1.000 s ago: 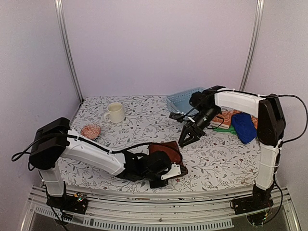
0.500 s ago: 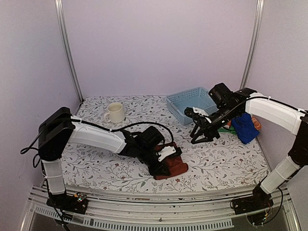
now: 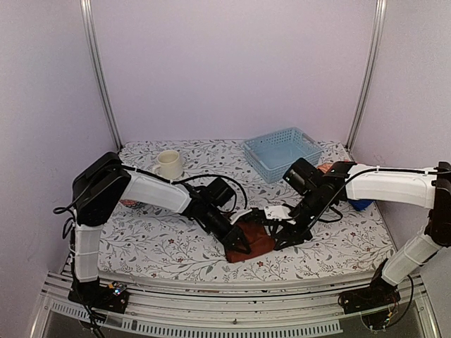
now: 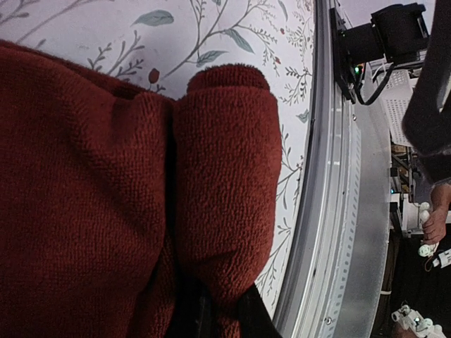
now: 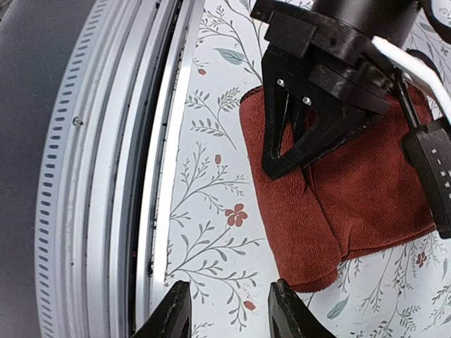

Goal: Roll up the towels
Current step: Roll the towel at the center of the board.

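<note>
Left gripper [image 5: 292, 158]: jaws clamped tight on a folded edge of the rust-brown towel [image 5: 366, 190], which lies on the table [image 3: 162, 239] near its front edge; right gripper [image 5: 229, 313]: jaws partly apart, empty, just beside that towel.

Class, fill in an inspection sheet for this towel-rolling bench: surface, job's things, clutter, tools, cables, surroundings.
Surface: flower-patterned table, flat.
Job's things: brown towel near the front edge, one edge turned into a roll; blue towel mostly hidden behind the right arm.
Clutter: mug and basket at the back.
Tools: left tool shut on the brown towel's roll; right tool open, empty, beside that towel.
Cables: black cable looping over the left arm.
Surroundings: plain walls; metal rail in front.
</note>
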